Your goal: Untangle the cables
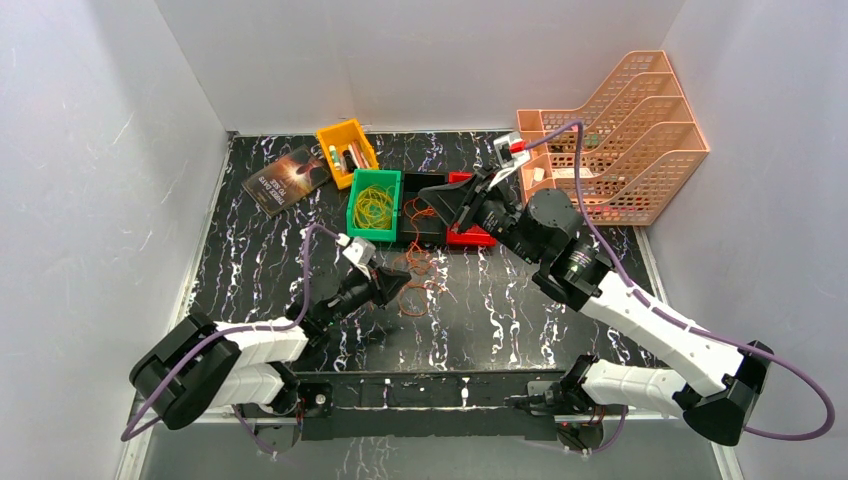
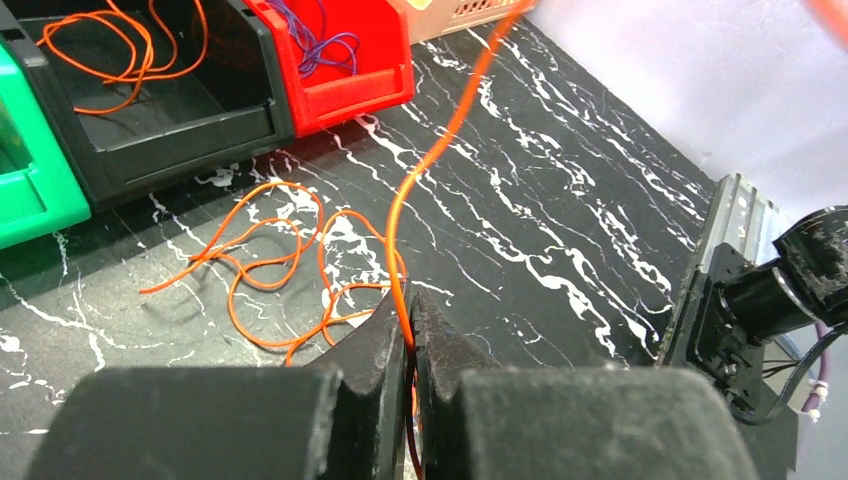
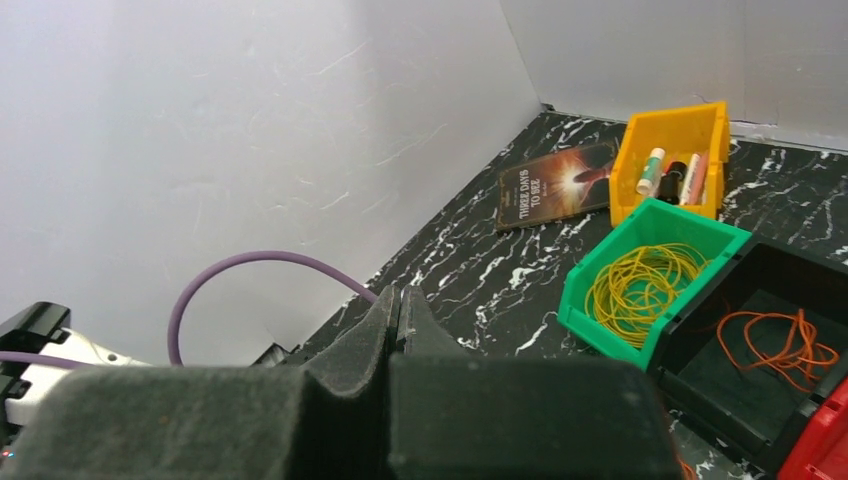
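**Top external, left wrist, right wrist: cable sorting, orange lot under way**

**Top external.**
- Tabletop (image 1: 520,320), black with white veining.
- Far middle, a row of bins set side by side. The green bin (image 1: 372,238) holds the yellow cables (image 1: 375,207), the black bin (image 1: 418,238) comes next, then the red bin (image 1: 472,240).
- Behind the row stands a yellow bin (image 1: 338,128) with a book (image 1: 288,178) beside it. A peach file rack (image 1: 620,140) stands at far right.
- Loose orange loops (image 1: 420,280) lie on the tabletop just in front of the bins, beside the left hand (image 1: 388,285).
- The right hand (image 1: 455,200) hangs over the black and red bins.
- Each bin appears to hold one colour. On that reading the orange loops are the lot not yet sorted.

**Left wrist.**
- Left hand: fingers together, clamped on one orange strand (image 2: 400,230).
- The strand rises from the pinch toward the upper right and leaves the frame. The rest of the loops lie slack just beyond the fingers.
- The black bin holds orange coils (image 2: 110,50), and the red bin holds purple strands (image 2: 320,45).
- Gripping a single strand close to the tangle looks meant to draw one cable clear of the others.

**Right wrist.**
- Right hand: fingers together, with nothing showing between them.
- Whether it pinches the far end of the strand cannot be told.
- It is raised above the bins, with the green and black bins below it. That may be a position for lifting a strand over the bins, though this is only a guess.
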Robot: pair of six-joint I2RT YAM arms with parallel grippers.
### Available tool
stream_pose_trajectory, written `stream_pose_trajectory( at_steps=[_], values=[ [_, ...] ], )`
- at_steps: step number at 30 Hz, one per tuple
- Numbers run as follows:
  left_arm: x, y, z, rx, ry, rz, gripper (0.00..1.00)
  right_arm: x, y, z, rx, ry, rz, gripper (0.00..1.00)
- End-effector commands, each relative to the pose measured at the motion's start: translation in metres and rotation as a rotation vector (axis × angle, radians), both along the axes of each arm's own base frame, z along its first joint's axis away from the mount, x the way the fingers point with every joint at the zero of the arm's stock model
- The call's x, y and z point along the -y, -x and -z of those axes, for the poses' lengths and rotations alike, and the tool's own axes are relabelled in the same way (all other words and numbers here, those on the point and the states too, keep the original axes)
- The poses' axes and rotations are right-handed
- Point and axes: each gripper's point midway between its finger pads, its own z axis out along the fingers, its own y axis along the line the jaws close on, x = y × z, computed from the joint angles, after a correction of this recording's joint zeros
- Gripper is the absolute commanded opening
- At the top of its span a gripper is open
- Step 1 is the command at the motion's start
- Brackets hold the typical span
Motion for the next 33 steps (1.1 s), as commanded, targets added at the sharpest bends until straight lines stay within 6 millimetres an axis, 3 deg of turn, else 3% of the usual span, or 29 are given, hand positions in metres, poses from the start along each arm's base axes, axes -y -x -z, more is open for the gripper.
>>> stream_pose_trajectory(
  at_steps=[1, 10, 20, 24, 28, 33],
  values=[
    [-0.002, -0.009, -0.007, 0.014, 0.024, -0.051, 0.00, 0.021, 0.000, -0.050, 0.135, -0.040, 0.071, 0.00],
    [-0.022, -0.020, 0.025, -0.085, -0.046, -0.189, 0.00, 0.079, -0.011, -0.106, 0.354, 0.028, 0.334, 0.00],
    [-0.038, -0.025, 0.051, -0.157, -0.135, -0.276, 0.00, 0.127, -0.012, -0.131, 0.431, 0.066, 0.527, 0.00],
    [-0.034, -0.025, 0.047, -0.153, -0.131, -0.259, 0.00, 0.129, -0.010, -0.135, 0.440, 0.063, 0.528, 0.00],
    [-0.023, -0.023, 0.037, -0.138, -0.108, -0.203, 0.42, 0.106, -0.015, -0.121, 0.413, 0.082, 0.456, 0.00],
    [-0.017, -0.020, 0.010, -0.088, -0.050, -0.167, 0.68, 0.079, -0.021, -0.107, 0.384, 0.097, 0.375, 0.00]
  ],
)
